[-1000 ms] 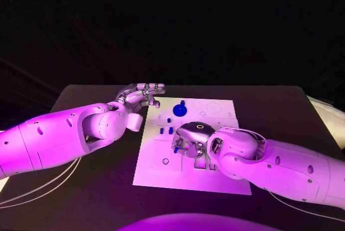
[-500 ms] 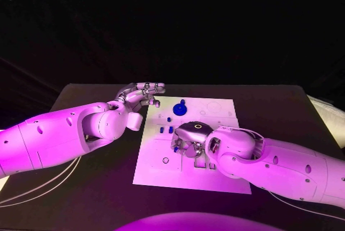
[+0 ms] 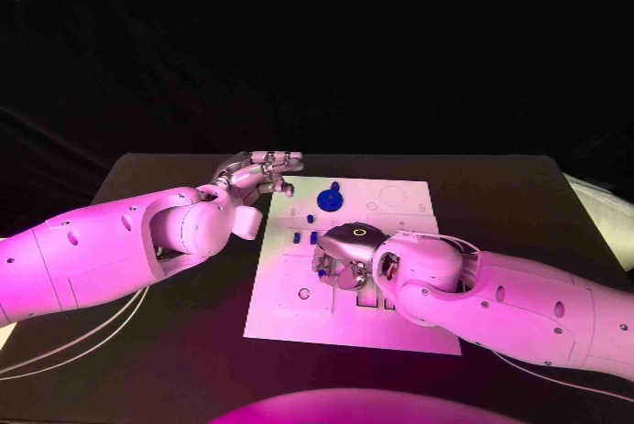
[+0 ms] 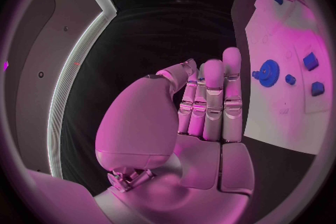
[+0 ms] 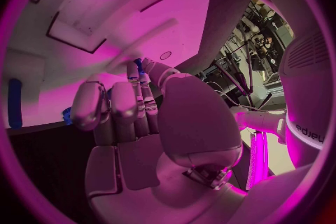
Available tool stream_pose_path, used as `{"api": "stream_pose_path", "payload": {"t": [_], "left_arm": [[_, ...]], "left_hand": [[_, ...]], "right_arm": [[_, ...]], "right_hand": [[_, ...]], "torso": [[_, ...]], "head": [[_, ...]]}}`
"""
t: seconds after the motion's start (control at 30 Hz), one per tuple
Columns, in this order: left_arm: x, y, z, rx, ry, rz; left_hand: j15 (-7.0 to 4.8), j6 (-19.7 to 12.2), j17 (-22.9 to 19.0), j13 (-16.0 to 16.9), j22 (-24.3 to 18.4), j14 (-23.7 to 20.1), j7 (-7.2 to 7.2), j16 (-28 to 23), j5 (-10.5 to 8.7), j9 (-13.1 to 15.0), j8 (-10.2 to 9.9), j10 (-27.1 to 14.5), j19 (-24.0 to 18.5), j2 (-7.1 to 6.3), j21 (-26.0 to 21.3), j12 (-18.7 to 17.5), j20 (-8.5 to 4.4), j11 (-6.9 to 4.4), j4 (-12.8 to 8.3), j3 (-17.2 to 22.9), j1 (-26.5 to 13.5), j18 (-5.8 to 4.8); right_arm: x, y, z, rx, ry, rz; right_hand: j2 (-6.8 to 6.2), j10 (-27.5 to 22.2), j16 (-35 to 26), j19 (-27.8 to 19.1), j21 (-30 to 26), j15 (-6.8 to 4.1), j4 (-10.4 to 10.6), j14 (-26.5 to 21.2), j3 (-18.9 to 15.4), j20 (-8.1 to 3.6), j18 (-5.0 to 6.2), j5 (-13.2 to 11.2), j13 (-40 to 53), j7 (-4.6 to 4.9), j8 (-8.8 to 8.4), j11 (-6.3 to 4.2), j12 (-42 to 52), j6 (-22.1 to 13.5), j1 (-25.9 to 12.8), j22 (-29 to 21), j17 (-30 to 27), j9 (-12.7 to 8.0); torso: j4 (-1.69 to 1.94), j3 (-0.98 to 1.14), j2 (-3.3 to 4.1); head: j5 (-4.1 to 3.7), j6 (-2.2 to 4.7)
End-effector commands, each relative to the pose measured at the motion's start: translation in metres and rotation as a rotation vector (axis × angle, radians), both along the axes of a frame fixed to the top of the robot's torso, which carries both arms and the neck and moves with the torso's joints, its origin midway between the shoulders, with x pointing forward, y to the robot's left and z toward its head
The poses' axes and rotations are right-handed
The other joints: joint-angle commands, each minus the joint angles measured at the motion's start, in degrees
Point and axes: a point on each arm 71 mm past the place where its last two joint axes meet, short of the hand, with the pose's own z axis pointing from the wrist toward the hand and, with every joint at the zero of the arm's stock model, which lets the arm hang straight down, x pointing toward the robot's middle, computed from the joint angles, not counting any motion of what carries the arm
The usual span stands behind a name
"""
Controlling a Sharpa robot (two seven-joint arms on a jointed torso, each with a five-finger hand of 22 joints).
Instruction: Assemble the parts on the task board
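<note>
— How many boards on the counter (image 3: 158,351)?

— One task board (image 3: 298,319), a white plate lying flat in the middle of the dark counter, between the two arms.

— And the blue parts?

— In the head view I count one round gear-like part (image 3: 329,202) near the far edge of the board, one small blue piece just nearer than it, two small blue blocks (image 3: 305,239) side by side nearer the middle, and one small blue piece (image 3: 322,273) right at the right hand's fingers. The left wrist view shows the gear (image 4: 268,73) with a small round blue part (image 4: 290,79) just beside it and two blocks (image 4: 310,60) further along the board.

— What is the right hand doing?

— The right hand (image 3: 346,255) sits low over the middle of the board, fingers curled downward. The small blue piece is at its fingertips, but whether it is actually pinched I cannot tell. The right wrist view shows a blue bar (image 5: 14,102) lying on the board, apart from the fingers.

— And the left hand?

— The left hand (image 3: 259,172) hovers at the far left corner of the board, fingers straight and side by side, holding nothing. Its wrist view shows the bare palm (image 4: 203,140).
</note>
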Motion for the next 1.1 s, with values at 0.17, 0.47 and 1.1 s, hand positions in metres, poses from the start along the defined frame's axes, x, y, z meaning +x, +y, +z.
{"api": "stream_pose_path", "payload": {"t": [0.17,0.47,1.1], "left_arm": [[-0.001,-0.003,0.001,-0.008,-0.005,-0.023],[-0.001,-0.001,0.000,-0.007,0.002,-0.027],[0.000,-0.001,0.000,-0.007,0.003,-0.030]], "left_hand": [[0.02,-0.2,-0.1,0.1,-0.1,-0.3,0.05,-0.1,0.37,-0.1,0.2,-0.7,-0.3,0.18,-0.4,0.3,-0.13,0.02,-0.1,-0.5,0.2,1.09],[0.03,-0.3,-0.2,0.1,-0.1,-0.3,0.07,-0.1,0.37,-0.1,0.2,-0.7,-0.3,0.18,-0.4,0.3,-0.13,0.03,-0.1,-0.6,0.1,1.09],[0.04,-0.3,-0.2,0.1,-0.1,-0.4,0.08,-0.1,0.37,-0.1,0.2,-0.8,-0.3,0.19,-0.4,0.3,-0.13,0.03,-0.1,-0.6,0.1,1.09]], "right_arm": [[0.000,-0.009,-0.004,0.020,-0.034,-0.050],[0.000,-0.035,0.026,0.179,-0.091,-0.101],[0.025,-0.113,0.055,-0.036,-0.106,-0.236]], "right_hand": [[-1.50,-10.7,-2.0,-2.1,-2.9,0.77,-0.2,-0.3,-4.6,0.58,1.47,2.0,-0.7,0.10,0.04,1.76,1.0,-4.7,0.3,-3.9,-2.3,-0.7],[-0.56,-9.2,-2.5,-1.3,-2.9,0.42,-0.5,-0.2,-6.1,0.32,1.38,3.7,-0.4,0.25,0.66,1.40,3.9,-2.8,1.3,-3.8,-3.0,-0.3],[-1.71,-14.5,-3.1,-1.3,-3.8,0.21,1.1,0.2,-13.5,-0.07,1.38,2.2,-0.8,-2.98,-0.09,1.54,3.2,-5.0,2.2,-4.6,-3.8,-0.7]], "torso": [[-0.04,0.08,-0.02],[-0.13,0.11,-0.01],[-0.13,0.13,0.01]], "head": [[-0.03,0.17],[-0.50,0.58],[-1.74,1.85]]}}
